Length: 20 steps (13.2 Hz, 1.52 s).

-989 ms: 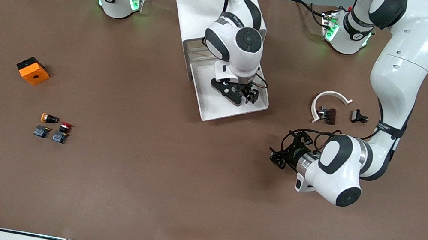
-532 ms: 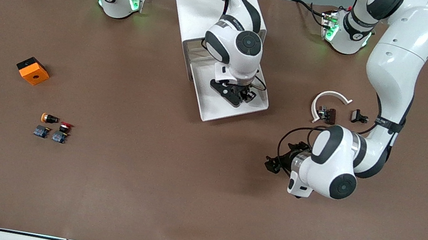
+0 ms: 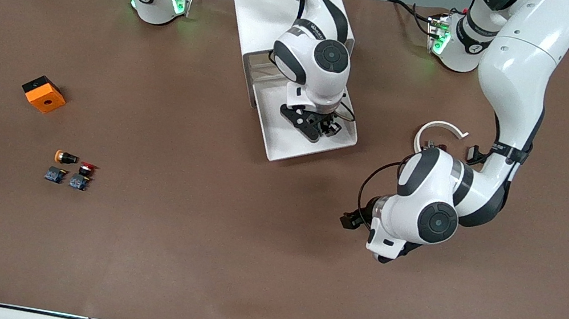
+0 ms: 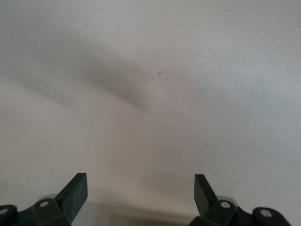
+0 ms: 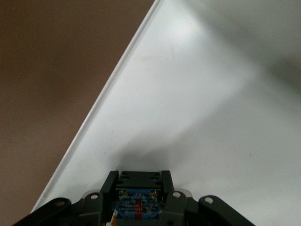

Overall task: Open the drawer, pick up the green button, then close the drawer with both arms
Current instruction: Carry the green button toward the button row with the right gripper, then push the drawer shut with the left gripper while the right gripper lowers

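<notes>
The white drawer [image 3: 282, 146] stands pulled open at the table's middle, and my right gripper [image 3: 323, 125] is down inside it. In the right wrist view that gripper [image 5: 139, 181] is shut on a small black and blue part [image 5: 138, 205] with a red stripe, just above the drawer's white floor [image 5: 211, 117]. No green cap shows, so I cannot tell whether this part is the button. My left gripper [image 3: 350, 220] hangs over bare brown table toward the left arm's end. Its fingers stand open in the left wrist view [image 4: 140, 181] with nothing between them.
Toward the right arm's end lie an orange cube [image 3: 43, 94], an orange-capped button [image 3: 65, 157], a red-capped button [image 3: 86, 168] and two blue blocks [image 3: 53, 174]. A white curved piece [image 3: 434, 128] and a small dark part [image 3: 473, 152] lie by the left arm.
My right gripper has shut on the black and blue part in the drawer. The left arm has swung, carrying its open gripper toward the table's middle and the front camera.
</notes>
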Each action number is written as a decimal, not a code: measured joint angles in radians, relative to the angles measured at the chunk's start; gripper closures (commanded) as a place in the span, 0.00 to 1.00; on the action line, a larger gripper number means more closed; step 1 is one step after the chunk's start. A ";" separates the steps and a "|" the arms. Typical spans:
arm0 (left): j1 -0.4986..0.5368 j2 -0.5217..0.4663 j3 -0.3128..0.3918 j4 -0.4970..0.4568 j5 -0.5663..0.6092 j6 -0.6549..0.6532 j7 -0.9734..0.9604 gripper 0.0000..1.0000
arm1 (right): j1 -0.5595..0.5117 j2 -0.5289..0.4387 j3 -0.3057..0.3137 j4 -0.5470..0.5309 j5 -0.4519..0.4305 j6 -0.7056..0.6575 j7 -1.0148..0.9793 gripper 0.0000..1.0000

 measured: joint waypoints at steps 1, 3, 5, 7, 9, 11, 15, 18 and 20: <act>-0.001 0.000 0.000 0.000 0.000 0.002 0.000 0.00 | -0.005 0.000 -0.005 0.016 0.000 0.000 0.000 1.00; -0.001 0.000 0.000 0.000 0.000 0.004 0.000 0.00 | -0.030 0.000 -0.011 0.054 0.000 -0.001 -0.006 1.00; 0.001 -0.006 0.000 0.001 0.000 0.008 0.000 0.00 | -0.065 -0.001 -0.014 0.081 0.000 -0.004 -0.071 1.00; 0.001 -0.021 0.000 0.001 0.000 0.008 0.000 0.00 | -0.117 -0.004 -0.017 0.096 0.000 -0.005 -0.208 1.00; -0.004 -0.028 -0.001 -0.002 0.000 0.008 0.001 0.00 | -0.185 -0.028 -0.020 0.105 0.001 -0.044 -0.366 1.00; -0.018 -0.029 -0.001 -0.014 0.000 0.007 0.001 0.00 | -0.263 -0.066 -0.021 0.108 0.001 -0.096 -0.529 1.00; -0.060 -0.029 -0.001 -0.045 0.000 0.008 0.001 0.00 | -0.406 -0.104 -0.023 0.103 0.002 -0.181 -0.841 1.00; -0.084 -0.029 -0.001 -0.064 0.000 0.008 0.001 0.00 | -0.511 -0.104 -0.025 0.069 0.001 -0.181 -1.066 1.00; -0.105 -0.029 -0.002 -0.080 0.007 0.017 0.001 0.00 | -0.586 -0.104 -0.026 0.039 0.001 -0.170 -1.214 1.00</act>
